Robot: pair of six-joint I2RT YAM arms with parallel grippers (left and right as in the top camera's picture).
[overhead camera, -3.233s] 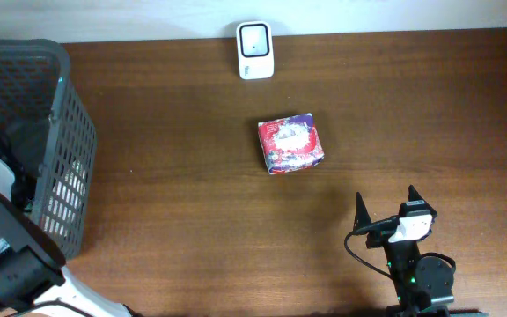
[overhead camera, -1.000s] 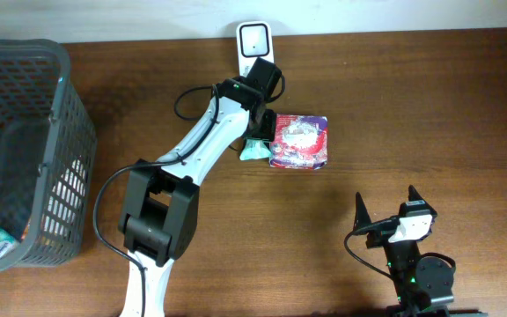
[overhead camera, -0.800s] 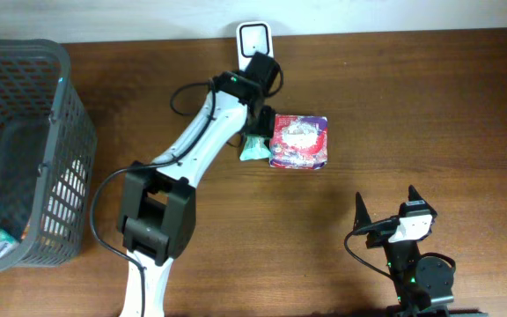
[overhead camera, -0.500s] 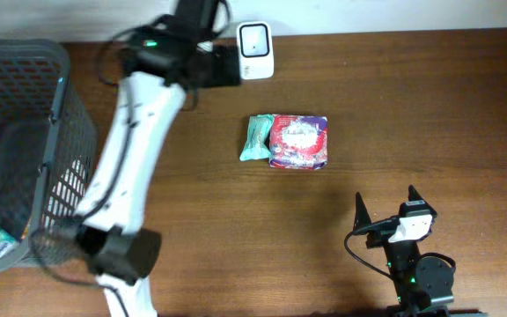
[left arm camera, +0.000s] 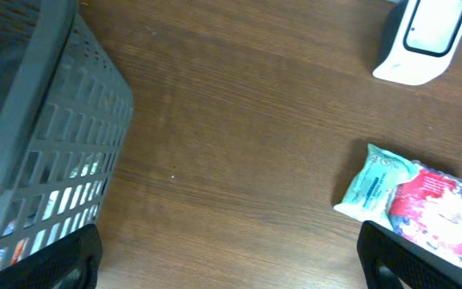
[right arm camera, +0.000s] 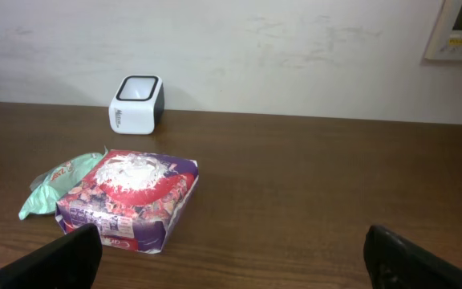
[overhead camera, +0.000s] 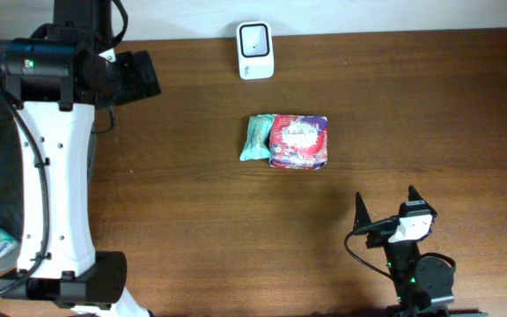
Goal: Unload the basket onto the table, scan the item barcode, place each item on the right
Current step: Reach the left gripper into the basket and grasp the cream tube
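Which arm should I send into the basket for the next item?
Left. The left fingers are open with the basket right beside them. The right fingers, also open, sit near the opposite corner of the table.

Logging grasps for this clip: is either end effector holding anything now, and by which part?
Nothing is held: the left end effector and right end effector are both open and empty.

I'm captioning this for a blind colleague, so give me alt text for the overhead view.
A red and purple box lies mid-table with a teal packet touching its left side; a white scanner stands at the far edge. The left gripper hangs open and empty near a grey basket; the right gripper sits open at the near edge.
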